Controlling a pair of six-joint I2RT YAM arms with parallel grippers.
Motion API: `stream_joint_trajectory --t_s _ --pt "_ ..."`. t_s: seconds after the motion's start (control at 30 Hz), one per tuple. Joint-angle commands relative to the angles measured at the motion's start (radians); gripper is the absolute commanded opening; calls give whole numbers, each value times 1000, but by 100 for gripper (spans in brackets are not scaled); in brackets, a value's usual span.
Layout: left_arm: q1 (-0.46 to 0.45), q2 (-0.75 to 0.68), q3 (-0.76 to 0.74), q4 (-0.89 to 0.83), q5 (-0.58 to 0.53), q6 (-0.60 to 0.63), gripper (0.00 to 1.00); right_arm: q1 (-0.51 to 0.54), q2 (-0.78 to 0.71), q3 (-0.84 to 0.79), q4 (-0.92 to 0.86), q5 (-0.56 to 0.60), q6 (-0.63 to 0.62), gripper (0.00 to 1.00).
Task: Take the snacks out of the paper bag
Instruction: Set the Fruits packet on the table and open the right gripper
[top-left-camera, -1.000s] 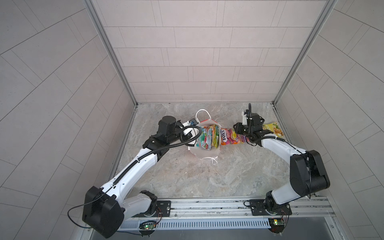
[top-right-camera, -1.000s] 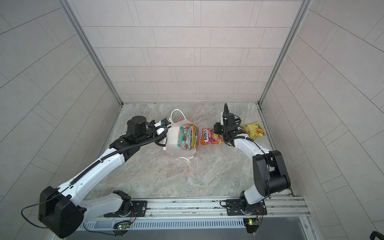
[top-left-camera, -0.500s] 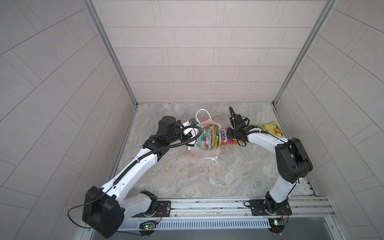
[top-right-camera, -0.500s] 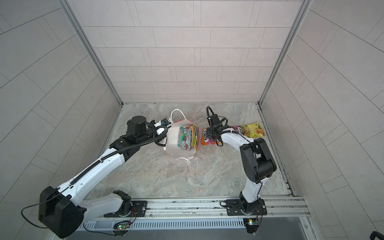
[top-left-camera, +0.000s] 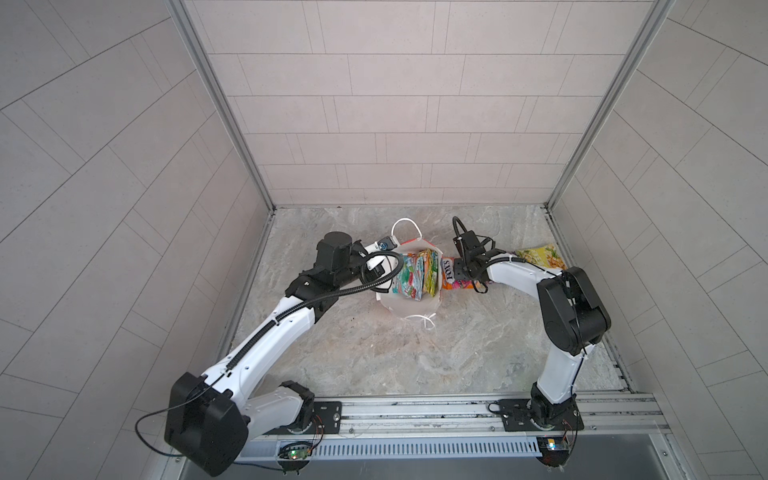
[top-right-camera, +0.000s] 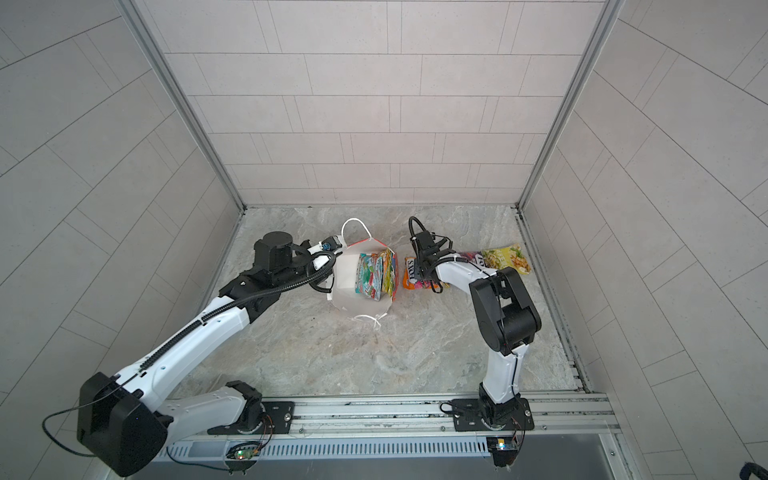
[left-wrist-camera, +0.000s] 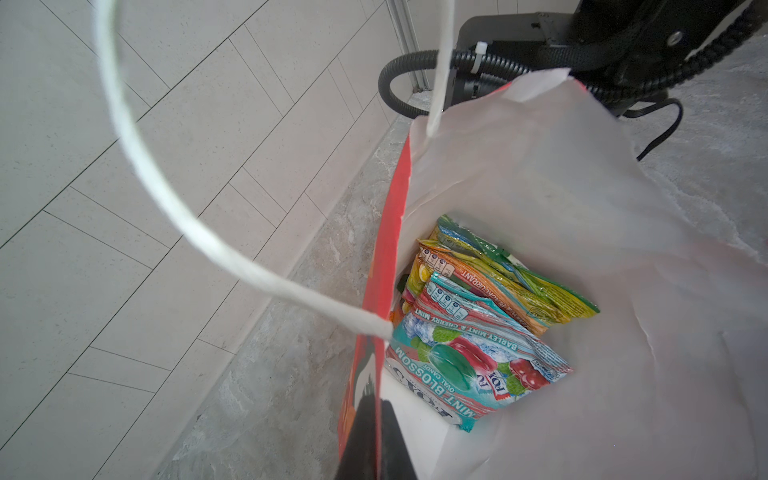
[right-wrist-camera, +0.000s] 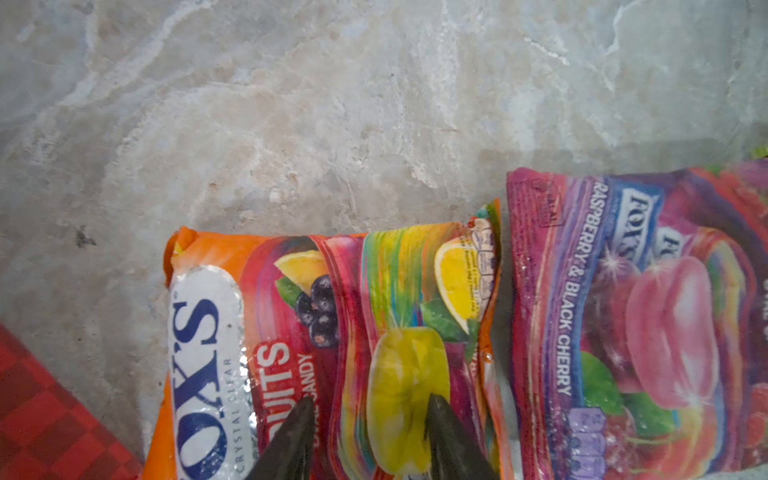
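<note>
My right gripper (right-wrist-camera: 370, 400) has swung toward nine o'clock, jaws now parted over the orange packet (right-wrist-camera: 216, 332). My left gripper (left-wrist-camera: 376, 415) still pinches the paper bag (left-wrist-camera: 540, 187), with snacks (left-wrist-camera: 469, 345) remaining inside.

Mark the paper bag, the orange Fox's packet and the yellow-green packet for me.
paper bag (top-left-camera: 411, 306): in a top view, white inner wall near the front rim.
orange Fox's packet (right-wrist-camera: 332, 332): right wrist view, middle of its printed front.
yellow-green packet (top-left-camera: 542, 254): in a top view, middle of its face.

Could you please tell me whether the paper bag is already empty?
No, the left wrist view shows a teal mint packet and an orange packet lying inside the paper bag.
</note>
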Motion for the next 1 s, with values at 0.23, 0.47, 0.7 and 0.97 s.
stream_joint_trajectory --t_s 0.23,0.47,0.7,0.97 --pt "-3 -3 13 4 -4 -5 0 -9 36 35 -50 88 2 45" --pt "-4 -6 12 4 -5 -5 0 -7 -15 75 -83 48 -16 45" --pt "-3 4 13 8 3 -7 0 25 -211 -11 -77 -57 18 51" --pt "-3 4 11 20 -10 -10 0 79 -326 -214 -1 -91 73 53"
